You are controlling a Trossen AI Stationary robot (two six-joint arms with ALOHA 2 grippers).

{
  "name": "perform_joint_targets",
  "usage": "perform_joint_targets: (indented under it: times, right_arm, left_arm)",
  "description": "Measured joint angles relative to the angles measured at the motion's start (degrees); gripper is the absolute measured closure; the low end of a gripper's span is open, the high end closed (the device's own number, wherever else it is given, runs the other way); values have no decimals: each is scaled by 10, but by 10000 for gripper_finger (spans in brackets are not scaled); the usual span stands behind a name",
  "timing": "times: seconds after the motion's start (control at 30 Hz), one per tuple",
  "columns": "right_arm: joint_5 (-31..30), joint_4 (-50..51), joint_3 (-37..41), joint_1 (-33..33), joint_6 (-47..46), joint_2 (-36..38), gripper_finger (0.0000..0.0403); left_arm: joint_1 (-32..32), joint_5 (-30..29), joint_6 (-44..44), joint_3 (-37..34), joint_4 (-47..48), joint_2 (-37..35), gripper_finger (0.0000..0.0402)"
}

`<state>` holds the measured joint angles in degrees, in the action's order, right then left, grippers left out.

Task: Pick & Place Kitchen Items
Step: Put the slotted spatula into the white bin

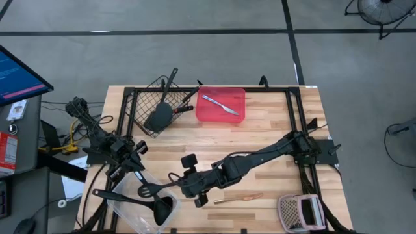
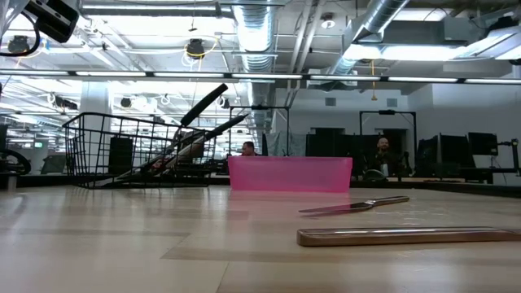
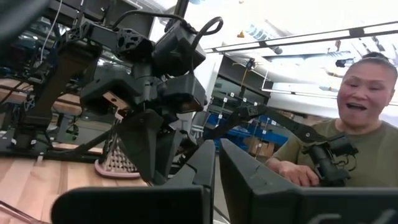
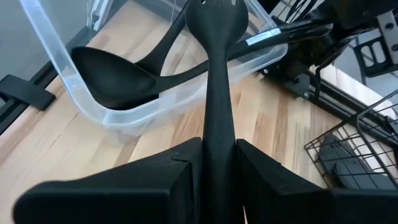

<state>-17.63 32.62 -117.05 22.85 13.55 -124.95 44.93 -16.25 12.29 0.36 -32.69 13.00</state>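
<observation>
**Right arm carried a black utensil toward the clear tub**

The right gripper (image 1: 185, 185) stood over the near-left part of the table, its two fingers pinching the handle of a black utensil (image 4: 219, 118). In the right wrist view the handle ran straight out between the fingers, its long axis pointing away from the hand toward the clear tub (image 4: 74, 93), and its pronged head (image 1: 147, 190) reached the tub's rim. From above, that same piece lay roughly across the table, head to the left, handle back in the jaws. So the tub lay just ahead of the gripper, along the line of the utensil itself; I judged the coming move to be a short push forward and a release, little else.

The tub already held a black ladle (image 4: 115, 78), bowl down, its handle slanting up over the far wall, and another black utensil (image 1: 114, 195) lay across its left edge.

The left gripper (image 1: 133, 162) hung just beyond the tub with its fingers pressed together and nothing between them. It was nearer the tub than the right one, yet empty.

Farther off, the black wire basket (image 1: 151, 97) held several black utensils, a silver knife (image 1: 220, 104) lay in the red tray (image 1: 237, 114), and a small copper stick (image 1: 240, 197) lay on the wood just right of the right gripper.
</observation>
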Motion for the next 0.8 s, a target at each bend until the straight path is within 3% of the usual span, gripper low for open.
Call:
perform_joint_targets:
  times: [0.5,0.8]
  right_arm:
    - [2,30,0,-13,-9,0,332]
    - [11,35,1,-21,-11,0,332]
  left_arm:
    - [0,-1,0,0,-1,0,394]
    - [0,-63,-16,0,-35,0,394]
